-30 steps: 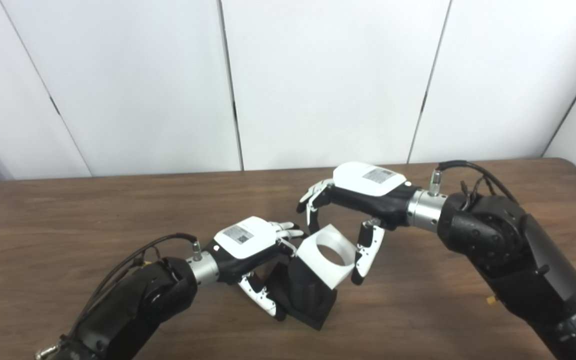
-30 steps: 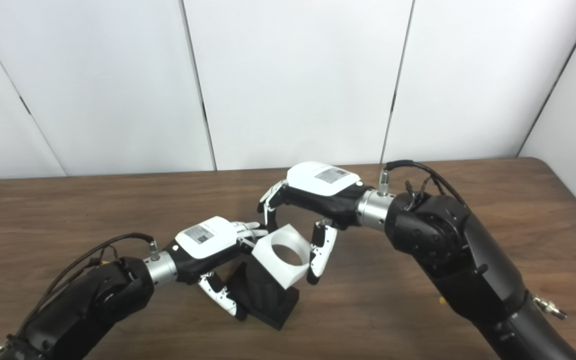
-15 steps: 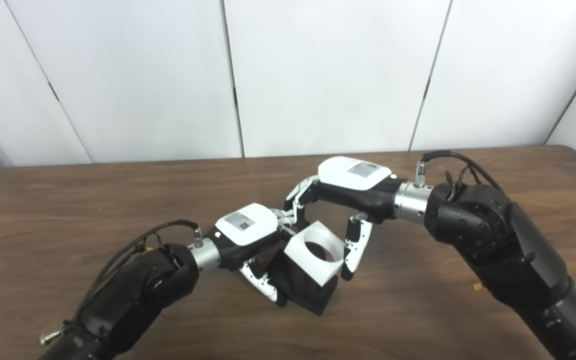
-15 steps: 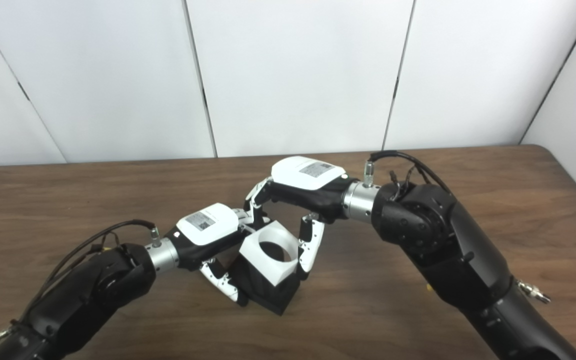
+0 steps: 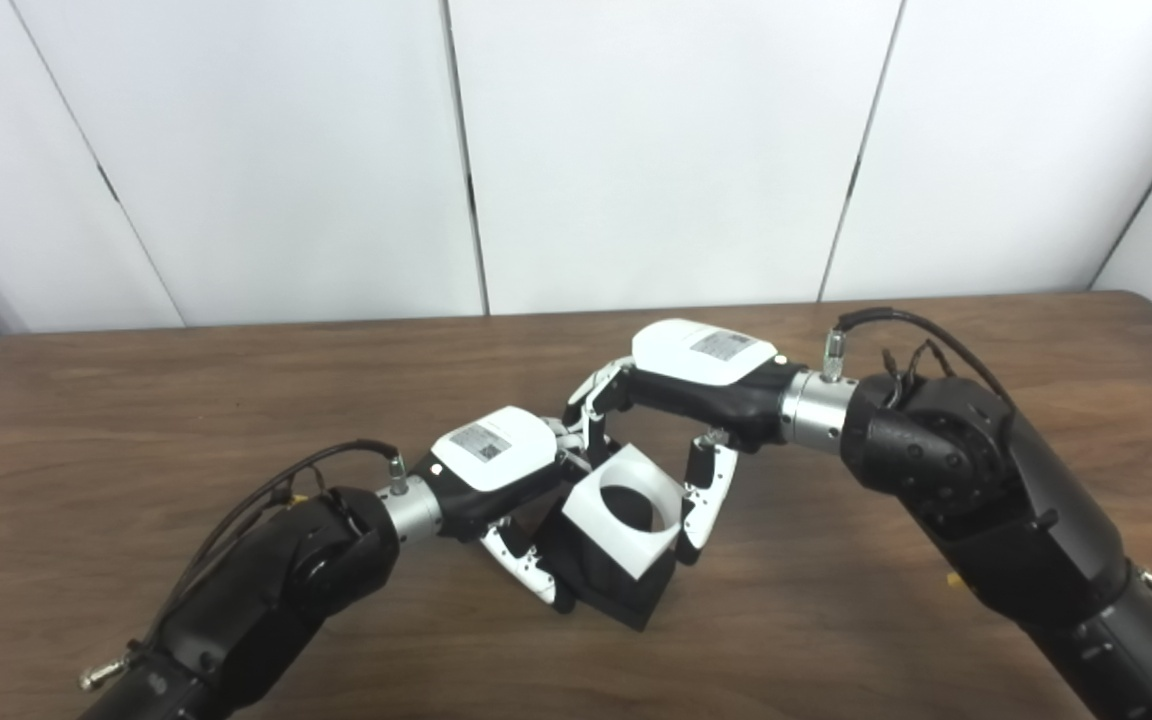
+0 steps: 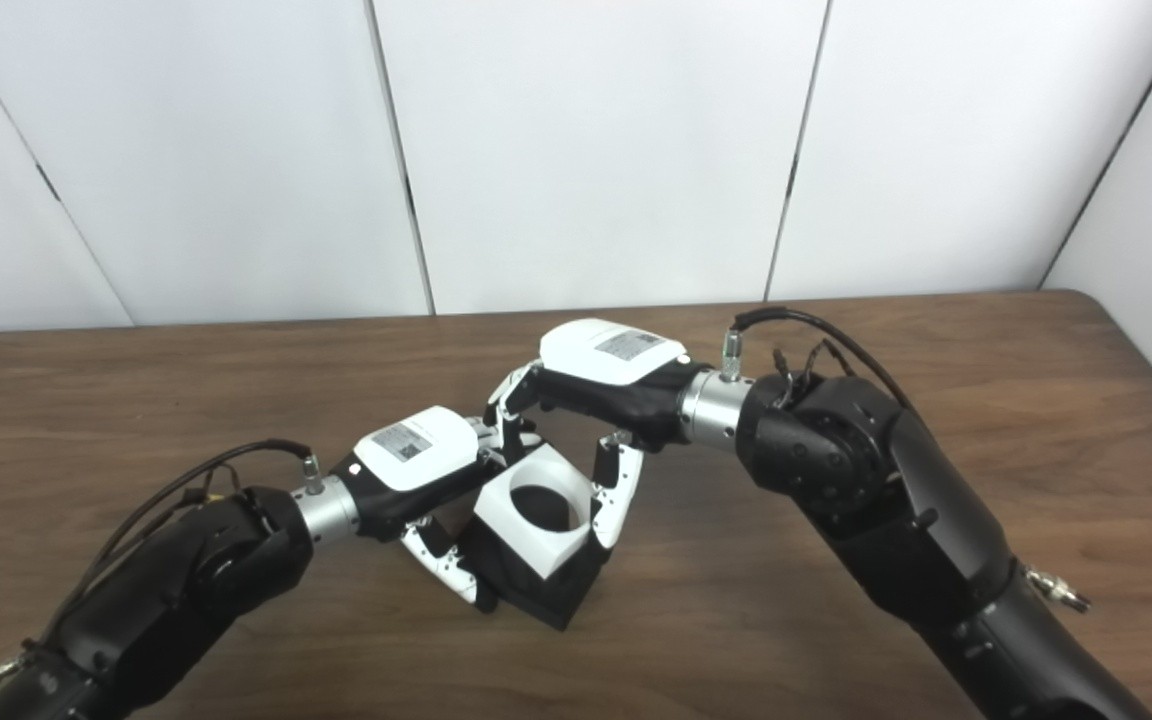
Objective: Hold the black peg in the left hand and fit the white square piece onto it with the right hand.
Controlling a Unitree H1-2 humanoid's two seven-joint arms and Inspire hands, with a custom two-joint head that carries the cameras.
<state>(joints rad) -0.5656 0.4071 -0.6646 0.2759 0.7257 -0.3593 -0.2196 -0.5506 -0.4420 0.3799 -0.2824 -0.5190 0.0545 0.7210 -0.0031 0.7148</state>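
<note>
Fingers and thumb of the left hand [image 5: 491, 462] clamp the black peg [image 5: 608, 592], bracing its base on the table [image 5: 136, 420] near centre. From two o'clock, the right hand [image 5: 681, 385] pinches the white square piece [image 5: 619, 515], tilted toward five o'clock, its round hole apparently sleeving the peg.

white square piece's round hole shows the black peg's [image 5: 614, 592] top.

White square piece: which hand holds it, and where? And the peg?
Right hand grips the white square piece by opposite side faces. Left hand grips the black peg at its left side.
</note>
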